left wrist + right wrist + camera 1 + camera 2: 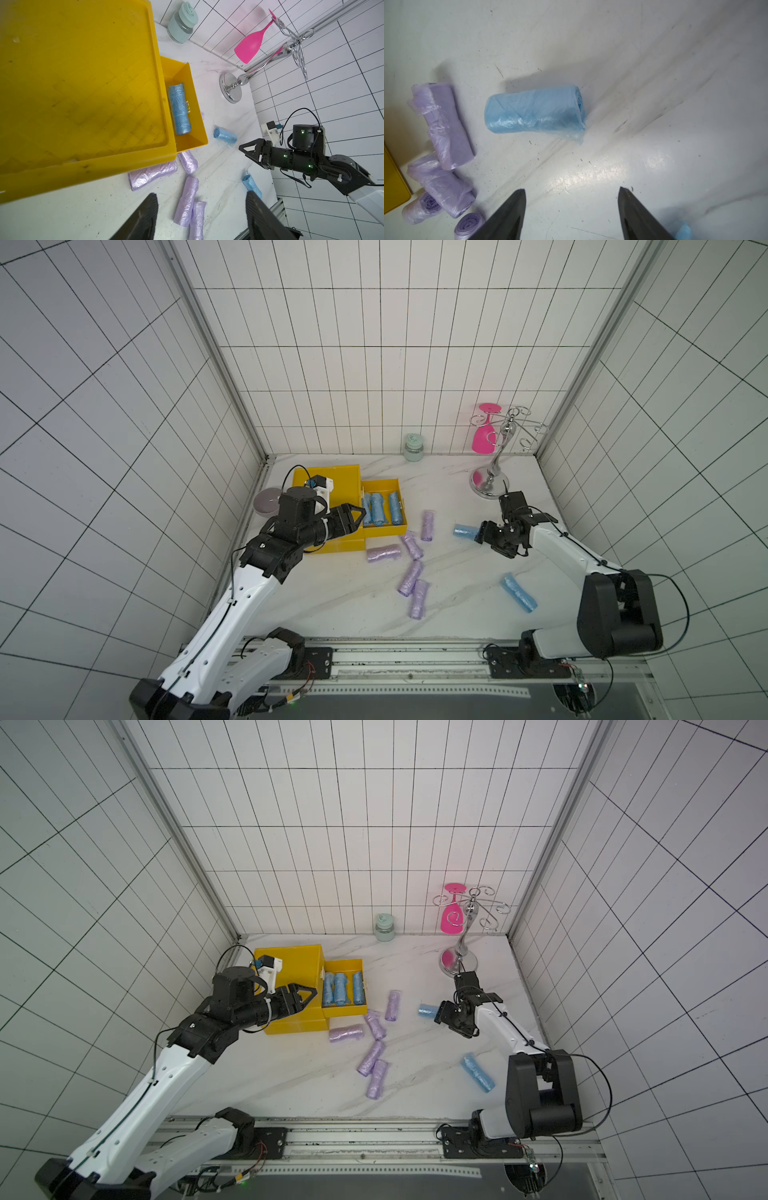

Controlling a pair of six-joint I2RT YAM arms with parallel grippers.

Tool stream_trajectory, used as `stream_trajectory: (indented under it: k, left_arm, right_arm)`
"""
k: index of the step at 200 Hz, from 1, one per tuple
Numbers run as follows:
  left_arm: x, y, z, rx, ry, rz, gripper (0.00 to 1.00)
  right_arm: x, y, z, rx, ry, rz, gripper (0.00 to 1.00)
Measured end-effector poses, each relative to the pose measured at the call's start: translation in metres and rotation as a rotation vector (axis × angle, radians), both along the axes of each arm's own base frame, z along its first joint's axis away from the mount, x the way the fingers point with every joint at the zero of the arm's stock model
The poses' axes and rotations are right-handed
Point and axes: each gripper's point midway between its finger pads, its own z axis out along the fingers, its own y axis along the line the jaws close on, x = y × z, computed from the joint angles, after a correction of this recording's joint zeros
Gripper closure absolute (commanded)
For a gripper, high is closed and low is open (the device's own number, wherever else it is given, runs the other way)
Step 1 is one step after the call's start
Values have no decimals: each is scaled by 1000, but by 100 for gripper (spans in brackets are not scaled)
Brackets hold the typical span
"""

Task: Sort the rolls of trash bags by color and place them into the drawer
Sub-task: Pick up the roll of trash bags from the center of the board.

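right gripper (571,189) open, empty, facing loose blue roll (533,112) on surface (654,104) well clear of open yellow drawer (386,531) | left gripper (201,193) parted, empty, just beside drawer | risk: slick crinkled plastic may roll away or slip as jaws close

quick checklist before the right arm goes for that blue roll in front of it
1. right gripper open and empty: ok
2. blue roll lying free, apart from the lilac rolls: ok
3. drawer pulled open: ok
4. only blue rolls in the drawer: ok
5. room there for one more: cannot tell
6. left gripper clear of the drawer's mouth: cannot tell
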Motion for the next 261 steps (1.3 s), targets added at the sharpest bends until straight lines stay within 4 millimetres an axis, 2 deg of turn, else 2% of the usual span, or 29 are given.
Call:
stream_trajectory:
  k: [43,64,125,163,197,261]
  left_arm:
    - [-1,-2,2,-11,-13,-11,33]
    - [-1,-3,4,-18,-20,-17,33]
    - [0,-4,6,-20,-33,-22,34]
    - [0,-4,5,-16,-32,-25,33]
    - [0,-4,2,-13,-29,-25,33]
    - [-1,-4,1,-12,-27,-24,33]
  right_arm:
    - [20,21,-7,158,-21,-74,17]
    - [27,28,-8,213,-24,-103,16]
    - [36,31,-35,245,27,-165,16]
    - [55,32,-34,241,7,-176,19]
    - [75,32,-35,228,-6,-177,29]
    - [104,34,-41,182,-19,-130,60]
